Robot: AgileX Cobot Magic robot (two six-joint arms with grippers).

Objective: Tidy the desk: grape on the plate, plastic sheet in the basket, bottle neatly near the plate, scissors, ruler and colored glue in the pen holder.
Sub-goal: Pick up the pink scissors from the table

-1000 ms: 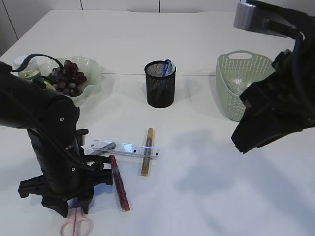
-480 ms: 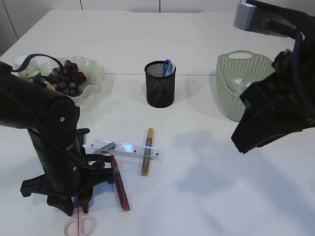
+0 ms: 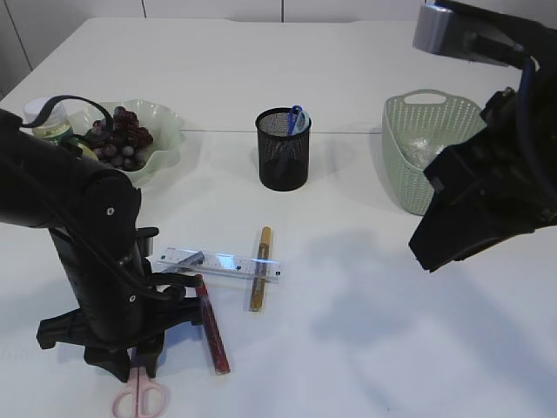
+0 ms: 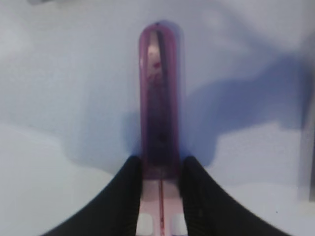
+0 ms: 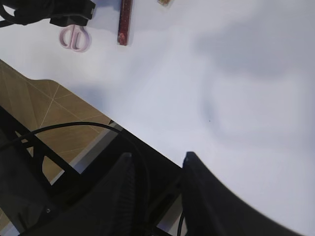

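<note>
Left gripper [image 4: 160, 196] down at front-left of table [image 3: 365, 348], fingers [image 4: 125, 196] pinching scissors [image 4: 158, 128] by sheathed blade; pink handles [image 3: 137, 399] stick out below arm toward table edge. Right gripper [image 5: 155, 169] hangs high above table on right, jaws spread, nothing between. Ruler [image 3: 222, 263] flat mid-table, yellow glue [image 3: 259, 257] across it, red glue [image 3: 211, 324] beside scissors. Pen holder [image 3: 283, 150] behind; grapes [image 3: 117, 139] on plate [image 3: 165, 131]; basket [image 3: 422, 148] at right.
</note>
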